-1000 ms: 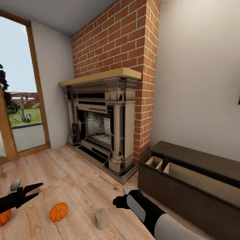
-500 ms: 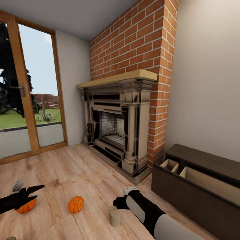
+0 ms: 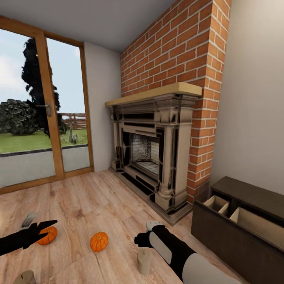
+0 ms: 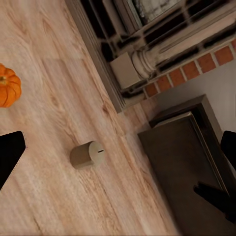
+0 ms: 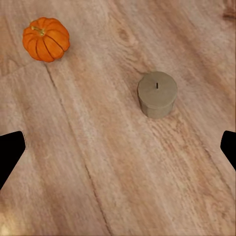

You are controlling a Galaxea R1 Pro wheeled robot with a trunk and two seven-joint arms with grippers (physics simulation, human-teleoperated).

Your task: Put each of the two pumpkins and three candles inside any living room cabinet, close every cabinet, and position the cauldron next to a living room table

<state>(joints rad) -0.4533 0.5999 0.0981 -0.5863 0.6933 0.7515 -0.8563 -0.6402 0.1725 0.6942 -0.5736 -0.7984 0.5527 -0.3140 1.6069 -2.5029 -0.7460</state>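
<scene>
Two orange pumpkins lie on the wood floor: one (image 3: 99, 241) midway between my arms, the other (image 3: 48, 235) just behind my left gripper (image 3: 49, 228), which hovers open and empty. A beige candle (image 3: 144, 261) stands just below my right gripper (image 3: 139, 240), also open and empty. The right wrist view looks down on that candle (image 5: 157, 94) and a pumpkin (image 5: 45, 39), with the gripper (image 5: 120, 147) spread wide above bare floor. Another candle (image 3: 24, 278) peeks in at the lower left. The dark-brown cabinet (image 3: 232, 232) stands open at the right, its pale compartments showing. The cauldron is out of view.
A brick chimney with an ornate fireplace (image 3: 154, 157) stands straight ahead, its plinth reaching onto the floor. Glass doors with wooden frames (image 3: 51, 130) fill the left wall. Open wood floor (image 3: 90, 197) stretches between them. The left wrist view shows a candle (image 4: 87, 155) and the cabinet top (image 4: 187, 162).
The camera has turned left, so the fireplace, cabinet, pumpkins and candle have slid right in the picture. A second candle has come into view at the lower left. Both arms hold their pose.
</scene>
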